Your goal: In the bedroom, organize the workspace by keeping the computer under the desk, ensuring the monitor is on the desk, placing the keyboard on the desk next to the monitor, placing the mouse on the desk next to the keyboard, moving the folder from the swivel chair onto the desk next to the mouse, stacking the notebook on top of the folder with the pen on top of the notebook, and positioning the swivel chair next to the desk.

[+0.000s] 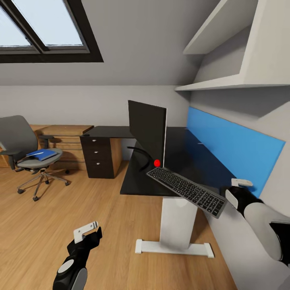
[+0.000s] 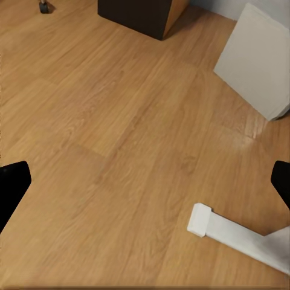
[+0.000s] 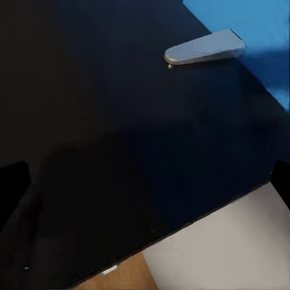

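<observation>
Your right gripper [image 1: 237, 189] is empty near the right end of the keyboard [image 1: 187, 190], which lies tilted over the near edge of the desk [image 1: 183, 155], just near of the monitor [image 1: 147, 131]. Your left gripper [image 1: 86, 231] hangs released over the floor [image 1: 60, 225]. The folder [image 1: 42, 154] lies on the swivel chair [image 1: 24, 151], far left.

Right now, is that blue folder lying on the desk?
No, the blue folder still sits on the seat of the swivel chair, well apart from the desk.
</observation>
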Tool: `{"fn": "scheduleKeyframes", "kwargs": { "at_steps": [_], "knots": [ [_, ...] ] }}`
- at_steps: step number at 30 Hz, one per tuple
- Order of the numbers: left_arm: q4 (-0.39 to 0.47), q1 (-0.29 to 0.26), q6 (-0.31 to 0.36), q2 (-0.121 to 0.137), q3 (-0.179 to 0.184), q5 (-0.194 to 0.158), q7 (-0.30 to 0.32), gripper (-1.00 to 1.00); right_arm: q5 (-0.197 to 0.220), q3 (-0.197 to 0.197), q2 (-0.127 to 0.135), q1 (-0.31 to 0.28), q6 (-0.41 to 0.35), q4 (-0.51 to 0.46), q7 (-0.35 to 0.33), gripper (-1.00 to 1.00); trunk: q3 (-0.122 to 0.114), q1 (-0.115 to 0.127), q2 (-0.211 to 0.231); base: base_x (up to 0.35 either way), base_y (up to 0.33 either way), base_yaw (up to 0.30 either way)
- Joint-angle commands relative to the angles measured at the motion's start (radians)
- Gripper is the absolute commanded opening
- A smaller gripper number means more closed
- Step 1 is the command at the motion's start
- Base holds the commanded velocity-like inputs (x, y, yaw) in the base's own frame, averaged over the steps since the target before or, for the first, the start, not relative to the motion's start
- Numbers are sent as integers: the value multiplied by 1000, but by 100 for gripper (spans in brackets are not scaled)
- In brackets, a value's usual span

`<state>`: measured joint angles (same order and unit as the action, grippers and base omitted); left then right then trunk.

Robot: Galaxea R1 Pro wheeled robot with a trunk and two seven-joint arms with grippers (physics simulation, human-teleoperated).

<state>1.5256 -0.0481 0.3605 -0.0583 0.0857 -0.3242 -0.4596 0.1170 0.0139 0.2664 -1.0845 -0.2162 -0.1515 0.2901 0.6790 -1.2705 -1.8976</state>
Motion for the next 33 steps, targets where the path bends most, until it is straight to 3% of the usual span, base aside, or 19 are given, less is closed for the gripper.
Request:
{"fn": "scheduleKeyframes", "kwargs": {
  "at_steps": [1,2,7,11,24,28,32,33],
  "knots": [
    [0,-1,2,0,1,-8,-9,100,33,23,3,0,-18,-40,3,100,1,0,0,0,0,0],
    [-2,-1,2,0,2,-9,-10,100,80,56,11,0,-71,-103,4,100,1,0,0,0,0,0],
    [-18,-1,2,-1,3,-8,-13,100,132,77,44,0,-215,-200,3,100,1,0,0,0,0,0],
    [-32,-1,2,-1,6,-7,-14,100,165,81,53,1,-278,-231,2,100,1,0,0,0,0,0],
    [-40,-1,1,-2,7,-7,-14,100,185,82,47,15,-312,-251,2,100,1,0,0,0,0,0],
    [-40,-1,0,-2,6,-7,-13,100,183,77,32,77,-343,-336,-21,100,1,0,0,0,0,0],
    [-40,-1,0,-2,6,-7,-12,100,184,75,20,192,-403,-549,-39,100,1,0,0,0,0,0],
    [-39,-1,0,-2,6,-7,-12,100,186,75,16,261,-428,-660,-43,100,1,0,0,0,0,0]
  ]
}}
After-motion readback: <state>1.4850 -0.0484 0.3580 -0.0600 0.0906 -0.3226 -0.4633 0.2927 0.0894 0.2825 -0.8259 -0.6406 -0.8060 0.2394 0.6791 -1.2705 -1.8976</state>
